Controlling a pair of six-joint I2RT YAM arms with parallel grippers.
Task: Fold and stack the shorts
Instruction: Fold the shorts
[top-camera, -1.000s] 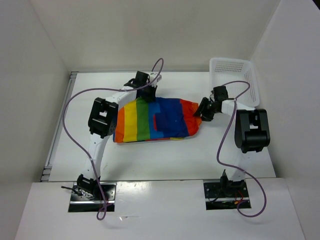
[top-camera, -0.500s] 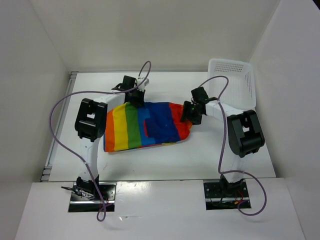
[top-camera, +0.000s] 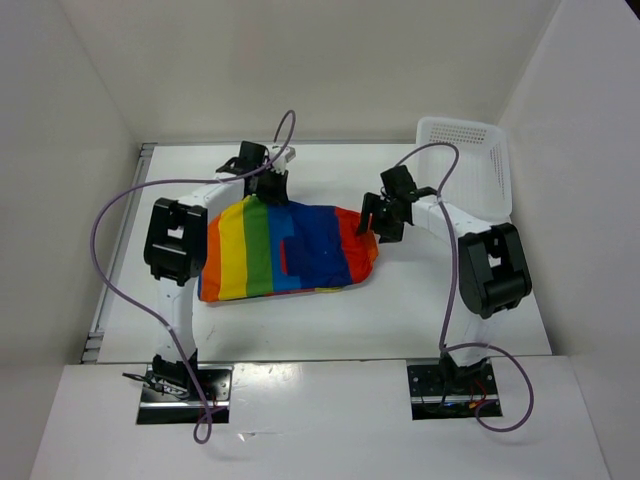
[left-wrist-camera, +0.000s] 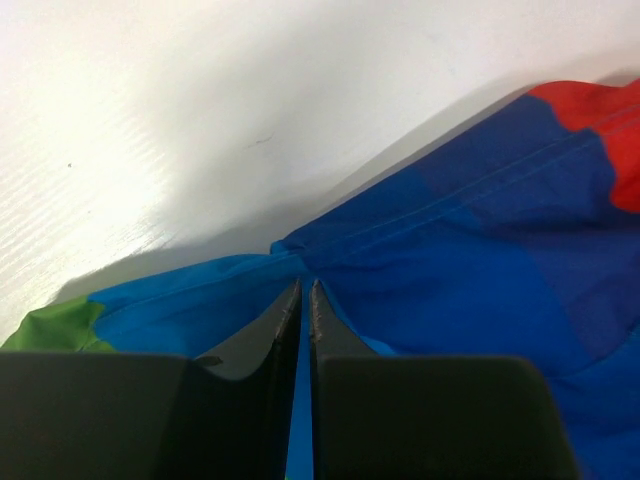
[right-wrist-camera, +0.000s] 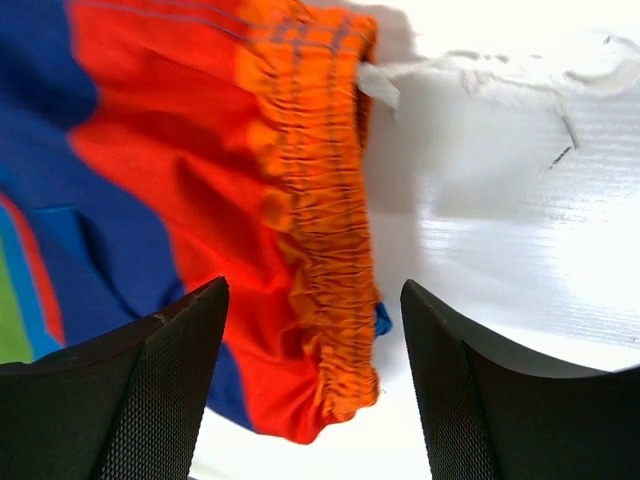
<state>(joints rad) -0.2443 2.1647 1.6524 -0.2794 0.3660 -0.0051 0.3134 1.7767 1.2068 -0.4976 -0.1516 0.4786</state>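
Blue, green, yellow and orange stripes band the soft cloth shorts, which I see lying flat in the middle of the white table. Their long axis runs left to right. The orange elastic waistband points right, and the yellow and orange stripes end at the left. A dark blue patch pocket faces up on the right half.

My left gripper sits at the far edge of the shorts. In its wrist view the fingers are pressed almost together, pinching a fold of blue cloth. My right gripper hangs over the waistband end with its fingers spread wide — the gathered band lies between them, ungripped. A white perforated plastic basket stands at the far right corner, well apart from the shorts.
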